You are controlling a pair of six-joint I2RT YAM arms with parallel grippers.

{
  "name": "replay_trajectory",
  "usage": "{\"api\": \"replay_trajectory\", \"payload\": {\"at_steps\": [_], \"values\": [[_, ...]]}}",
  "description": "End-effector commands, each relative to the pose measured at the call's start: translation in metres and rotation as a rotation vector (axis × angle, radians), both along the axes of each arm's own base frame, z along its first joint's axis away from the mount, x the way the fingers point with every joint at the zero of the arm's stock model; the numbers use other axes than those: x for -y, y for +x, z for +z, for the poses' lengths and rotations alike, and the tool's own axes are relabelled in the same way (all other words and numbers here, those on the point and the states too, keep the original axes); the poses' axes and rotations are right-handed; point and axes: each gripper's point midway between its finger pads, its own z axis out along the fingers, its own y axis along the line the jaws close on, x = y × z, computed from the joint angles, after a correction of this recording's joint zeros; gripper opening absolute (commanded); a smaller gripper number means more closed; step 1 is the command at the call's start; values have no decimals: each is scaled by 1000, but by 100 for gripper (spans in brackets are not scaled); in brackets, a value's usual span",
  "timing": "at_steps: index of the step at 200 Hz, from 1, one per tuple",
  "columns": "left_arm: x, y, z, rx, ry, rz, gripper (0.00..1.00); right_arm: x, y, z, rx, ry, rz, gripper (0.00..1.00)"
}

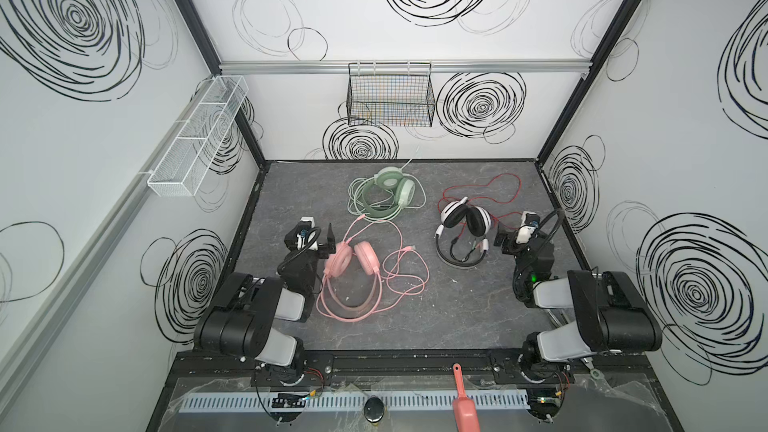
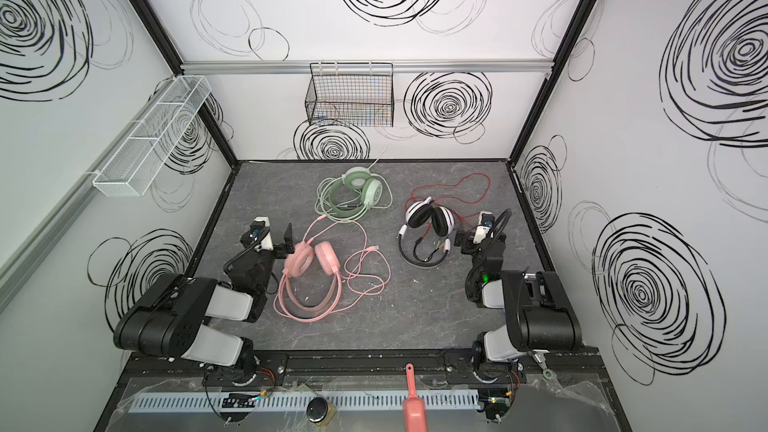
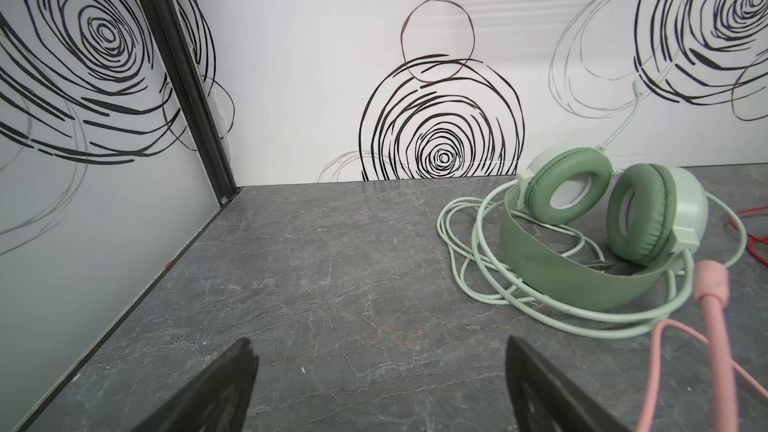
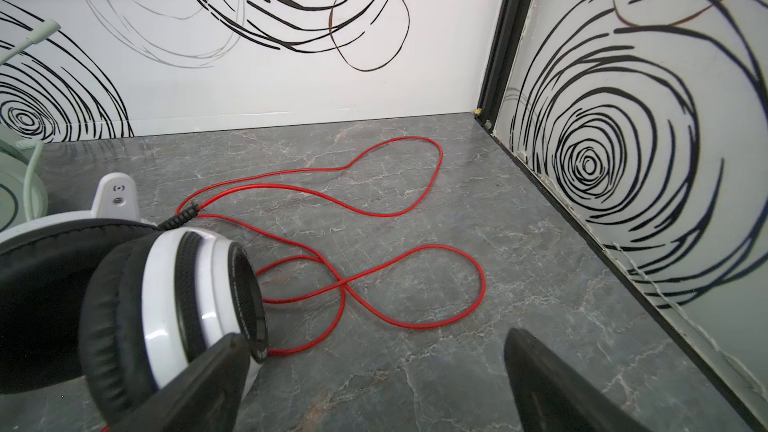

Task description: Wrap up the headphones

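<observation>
Top views: in both top views a black basket [image 1: 390, 95] hangs on the back wall at 12 o'clock, and a white tray [image 1: 199, 137] of three bays hangs on the wall at 10. What lies in them I cannot tell. On the grey marbled table [image 1: 457, 317] the green set [image 1: 384, 195] lies at 12, cups toward 2 and band toward 8, with its green cable [image 1: 353, 201] looped round it. The pink set [image 1: 351, 280] lies at 8, cups at 12 and band arching to 6, its pink cable [image 1: 401, 280] sprawled loose toward 3. The white set [image 1: 463, 234] lies at 3, cups at 12 and band to 6, its red cable [image 1: 482, 188] strewn toward 1. My left claw [image 1: 318, 239] sits just beside the pink cups, and my right claw [image 1: 509, 239] just beside the white set. White walls [image 1: 685, 118] scrawled with black swirls box the table.

Left wrist: my left claw [image 3: 378, 340] is spread wide over bare table, pinching nothing. The green set rests ahead amid its coils, and an end of the pink cable crosses in front of it.

Right wrist: my right claw [image 4: 374, 336] is spread wide and holds nothing. One finger [image 4: 216, 371] stands against a white cup; whether they touch I cannot tell. The red cable runs in loose loops toward the corner.
</observation>
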Motion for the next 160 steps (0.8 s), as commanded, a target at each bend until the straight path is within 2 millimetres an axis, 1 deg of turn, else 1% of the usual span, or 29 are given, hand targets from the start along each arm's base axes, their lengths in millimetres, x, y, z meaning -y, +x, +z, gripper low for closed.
{"api": "replay_trajectory", "payload": {"at_steps": [1,28,160], "values": [[-2,5,14,47,-15,-2,96,1,3,7,25,8,-1,100],[-4,10,13,34,-35,-21,96,1,3,7,24,8,-2,100],[-3,9,13,34,-28,-18,96,0,3,7,22,6,0,100]]}}
